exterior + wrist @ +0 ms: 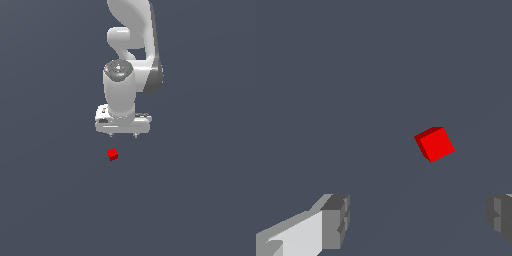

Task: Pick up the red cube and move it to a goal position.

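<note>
Gripper is hanging w/ its jaws spread wide and nothing btwn them; in the wrist view the two grey fingertips are sitting far apart w/ bare floor in the gap. The red cube is lying on the dark grey floor, clear of the gripper, a bit toward the exterior view's left of the fingers and lower in that pic. In the wrist view the red cube is showing ahead of the fingertips, not btwn them, and it's sitting rotated relative to the finger line, so its faces aren't squaring up w/ the pads. No goal marker is showing in either view, so can't say where the drop-off is. Judging from this, the approach is only beginning: the arm is needing to shift over the cube, turn the wrist to match it, then descend. Risks: if the wrist isn't turning to match, the pads are probably closing on corners and the cube twists or squirts out. If the sideways offset isn't being corrected, one finger may land on top of the cube or shove it away. Cube is tiny vs. the hand, so margin for error is looking slim.
</note>
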Motion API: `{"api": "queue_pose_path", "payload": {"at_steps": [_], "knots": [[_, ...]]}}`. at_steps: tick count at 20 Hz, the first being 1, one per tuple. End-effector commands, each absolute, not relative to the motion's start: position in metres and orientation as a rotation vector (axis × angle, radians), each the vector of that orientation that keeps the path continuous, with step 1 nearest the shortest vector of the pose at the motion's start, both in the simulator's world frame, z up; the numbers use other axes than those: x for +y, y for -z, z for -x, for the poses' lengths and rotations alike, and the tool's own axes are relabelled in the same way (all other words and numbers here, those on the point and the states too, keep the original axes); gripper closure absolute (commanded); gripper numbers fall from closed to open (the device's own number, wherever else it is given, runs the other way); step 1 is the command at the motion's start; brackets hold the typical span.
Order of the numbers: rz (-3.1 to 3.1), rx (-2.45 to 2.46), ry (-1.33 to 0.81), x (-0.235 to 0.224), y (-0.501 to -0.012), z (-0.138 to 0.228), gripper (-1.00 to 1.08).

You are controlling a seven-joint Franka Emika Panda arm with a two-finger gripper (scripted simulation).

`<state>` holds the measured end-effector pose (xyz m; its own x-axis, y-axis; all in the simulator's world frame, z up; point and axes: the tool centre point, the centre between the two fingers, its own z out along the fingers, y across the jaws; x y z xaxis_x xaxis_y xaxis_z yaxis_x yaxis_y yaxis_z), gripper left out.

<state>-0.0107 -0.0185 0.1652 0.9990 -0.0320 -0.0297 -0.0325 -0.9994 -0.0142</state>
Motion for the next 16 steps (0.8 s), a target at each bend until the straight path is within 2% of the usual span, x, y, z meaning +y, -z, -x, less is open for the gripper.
{"api": "queue_pose_path", "payload": {"at_steps": [1, 9, 16], "knots": [[3.126, 0.050, -0.046, -0.018, -0.165, 0.011, -0.92], [3.128, -0.009, -0.043, -0.023, -0.154, 0.011, -0.92], [3.126, -0.160, -0.033, -0.035, -0.124, 0.011, -0.92]]}}
